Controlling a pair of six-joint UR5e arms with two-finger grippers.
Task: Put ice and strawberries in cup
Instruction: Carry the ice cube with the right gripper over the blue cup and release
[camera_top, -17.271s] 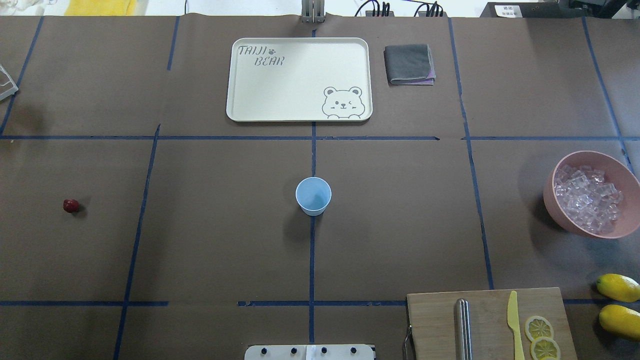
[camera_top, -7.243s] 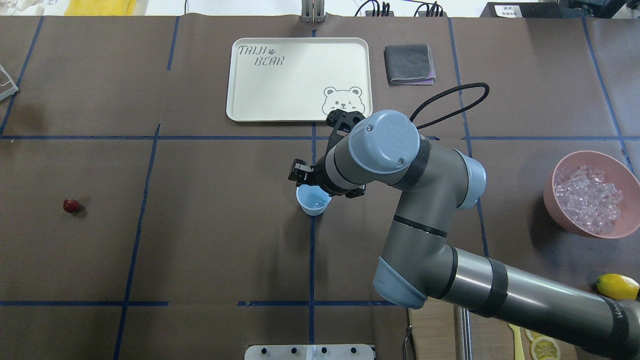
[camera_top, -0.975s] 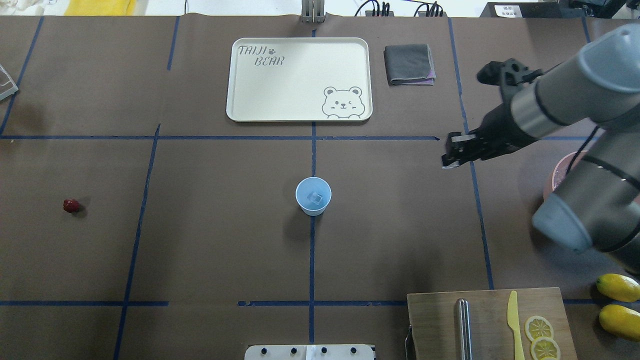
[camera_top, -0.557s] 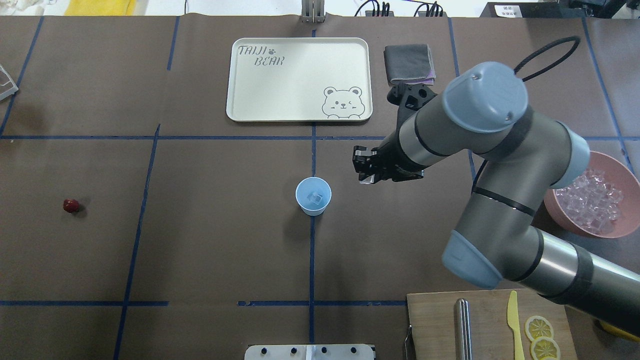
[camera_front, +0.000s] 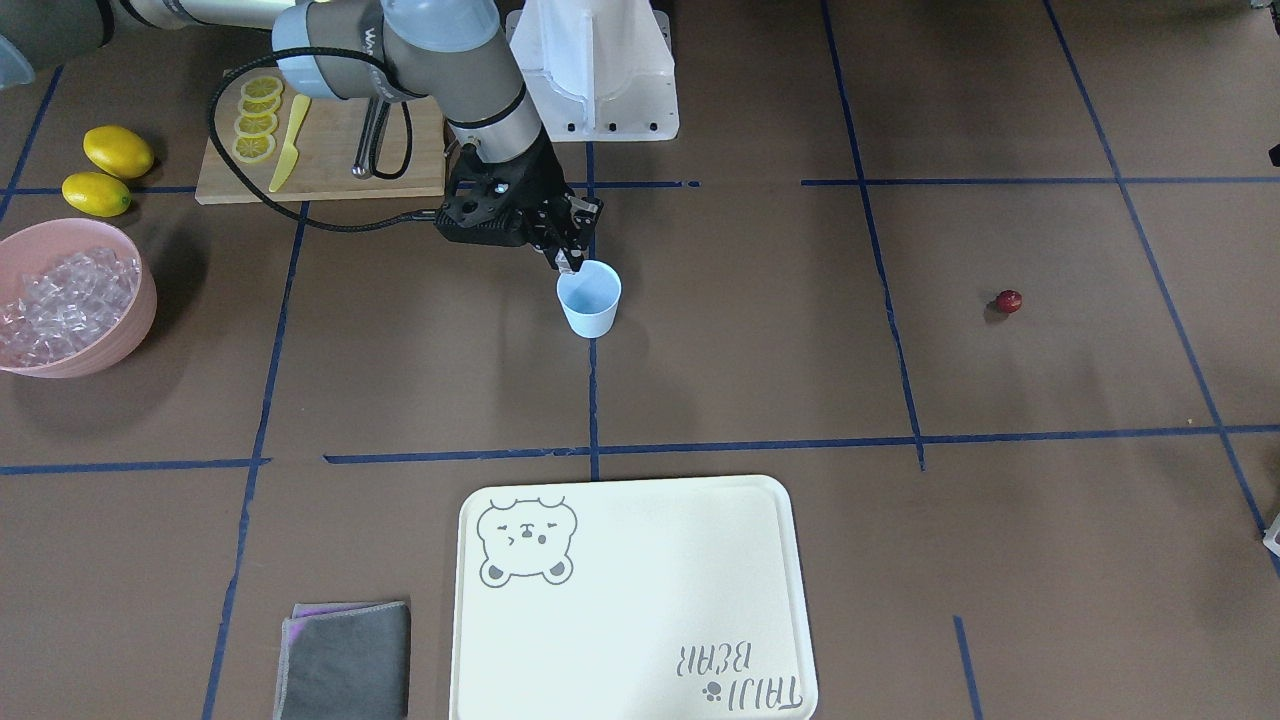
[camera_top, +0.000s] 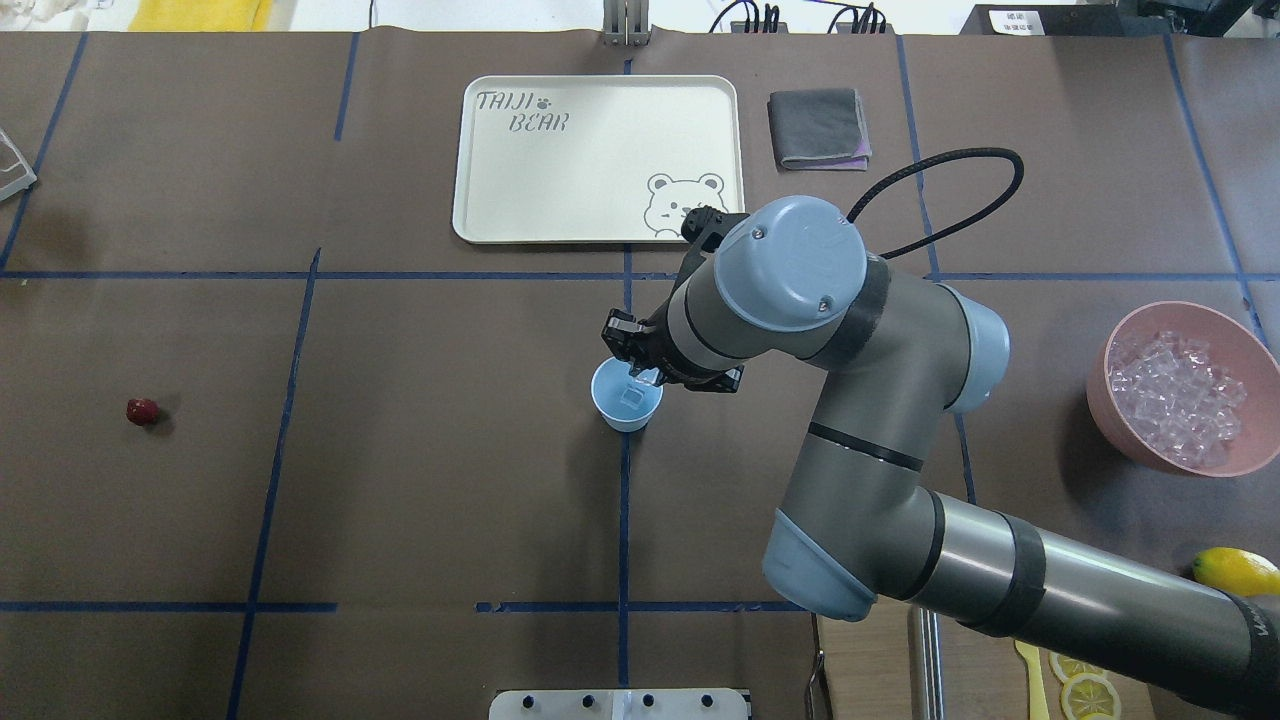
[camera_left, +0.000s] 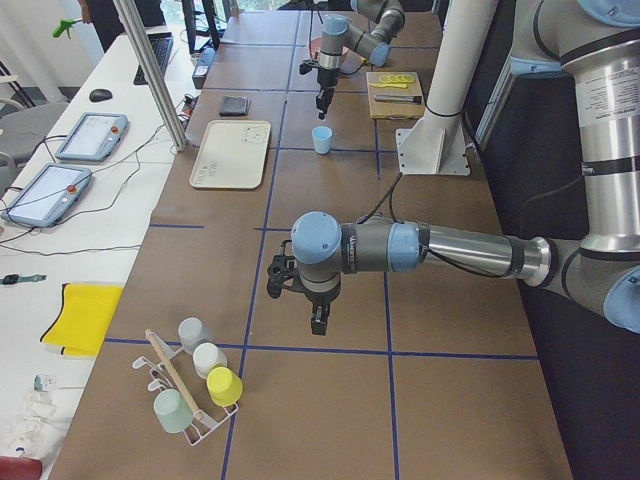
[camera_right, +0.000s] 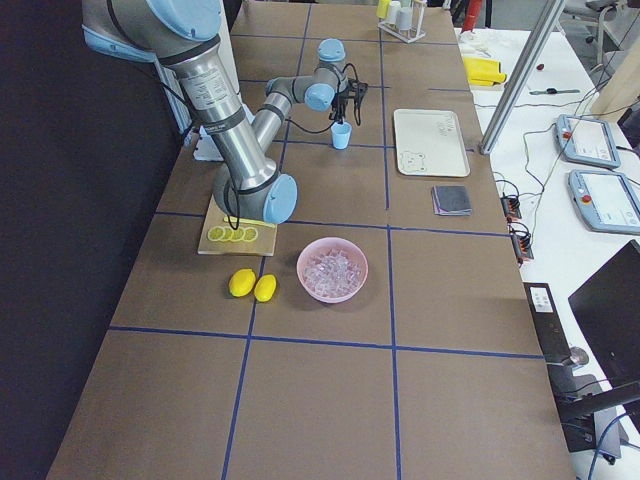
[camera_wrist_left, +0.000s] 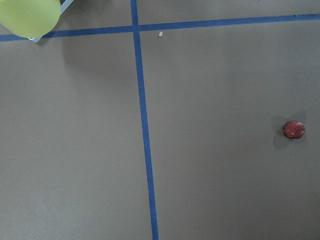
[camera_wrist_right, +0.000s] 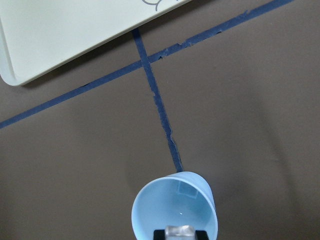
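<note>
Clear, glassy and slick, an ice cube (camera_wrist_right: 180, 232) sits pinched between the fingertips of the right gripper (camera_front: 566, 264), which hangs directly over the mouth of the pale-blue cup (camera_top: 612, 412). The jaws are closed on the cube's opposite flat faces, just above the rim. The cup stands upright on the bench (camera_top: 450, 500), about midway between its left and right edges, and another cube (camera_top: 632, 397) already lies on its bottom. The rest of the ice (camera_top: 1175, 395) is heaped in the pink bowl (camera_front: 110, 350) near the right edge. The strawberry (camera_top: 142, 411) lies alone on the paper close to the left edge, well apart from the cup. The left gripper (camera_left: 315, 325) shows only in the side view, hanging over the bench towards that same edge, and I cannot tell whether its fingers are parted or together. By my judgement the held cube is hard and light but slippery, so a grip square on two flat faces suits it, and letting go low over the rim should keep it from bouncing out. The cup looks light enough to tip if nudged. The berry is likely soft and prone to roll, best taken across its widest part with a gentle squeeze.
</note>
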